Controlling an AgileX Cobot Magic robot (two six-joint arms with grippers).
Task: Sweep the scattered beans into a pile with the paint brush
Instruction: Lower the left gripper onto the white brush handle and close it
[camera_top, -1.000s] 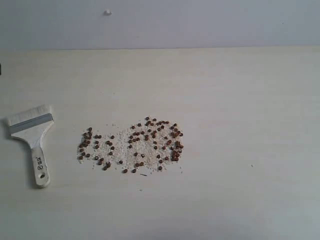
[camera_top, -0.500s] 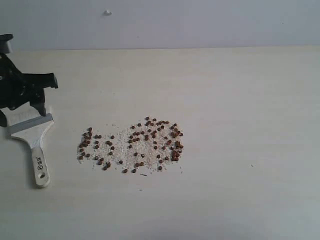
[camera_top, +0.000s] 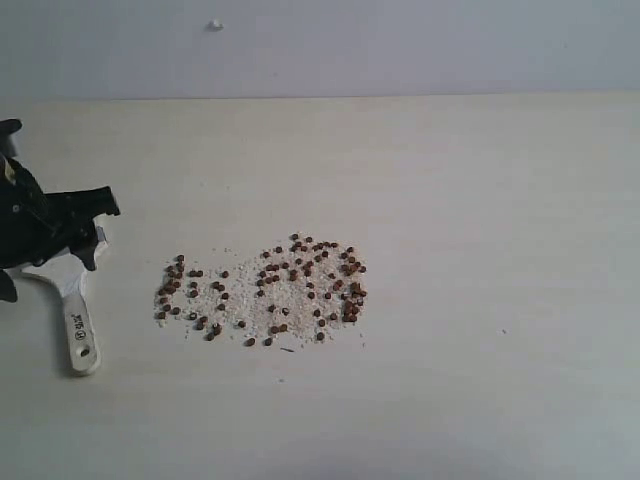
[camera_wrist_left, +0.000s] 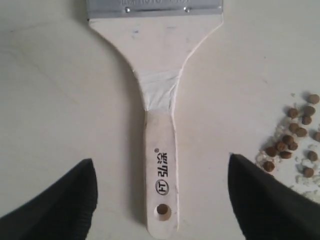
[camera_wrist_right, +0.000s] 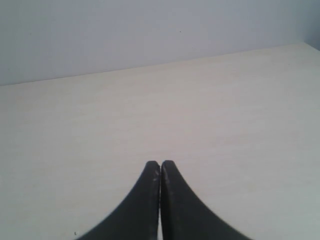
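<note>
The paint brush (camera_top: 78, 325) lies flat at the table's left; only its pale handle with the hole shows past the arm in the exterior view. My left gripper (camera_top: 85, 235) hovers over the brush head, open. In the left wrist view its black fingers (camera_wrist_left: 65, 200) stand wide on either side of the brush handle (camera_wrist_left: 160, 145), touching nothing, and the silver band (camera_wrist_left: 155, 7) shows at the frame's edge. The beans (camera_top: 265, 290) lie scattered mid-table among whitish crumbs, and a few beans (camera_wrist_left: 295, 140) show beside the handle. My right gripper (camera_wrist_right: 160, 165) is shut and empty over bare table.
The pale table meets a grey wall along its back edge (camera_top: 400, 97). A lone white speck (camera_top: 215, 25) sits on that wall. The right arm does not show in the exterior view.
My left arm came in from the left edge and moved down over the brush head, covering it. Its jaws have opened. The brush and beans have not moved.
</note>
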